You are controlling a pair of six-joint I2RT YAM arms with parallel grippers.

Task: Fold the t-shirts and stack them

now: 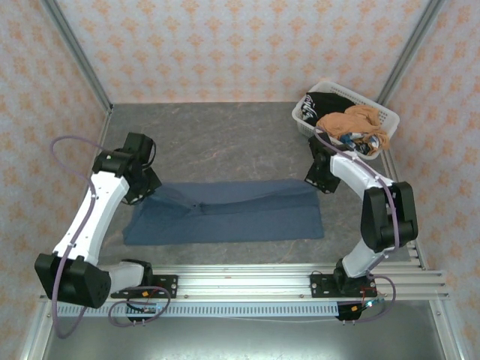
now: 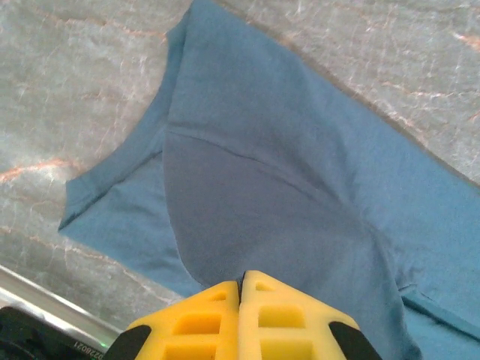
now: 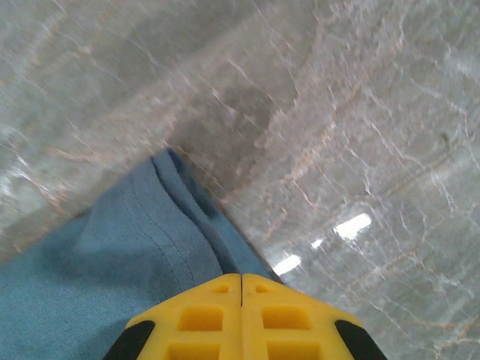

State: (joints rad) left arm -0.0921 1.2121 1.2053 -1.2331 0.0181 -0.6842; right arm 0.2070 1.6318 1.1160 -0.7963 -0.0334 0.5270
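Soft slate-blue t-shirt [image 1: 225, 212], long flat rectangle, on veined grey table [image 1: 225, 142]. Its 2 ends pinched in closed yellow left gripper [image 2: 241, 276] and right gripper [image 3: 241, 277].

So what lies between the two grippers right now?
The slate-blue t-shirt, laid out as a long band, stretches from the left gripper to the right gripper; the top external view shows it.

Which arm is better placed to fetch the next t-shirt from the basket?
Right: the right gripper sits close to the basket, while the left gripper is at the blue t-shirt's far end.
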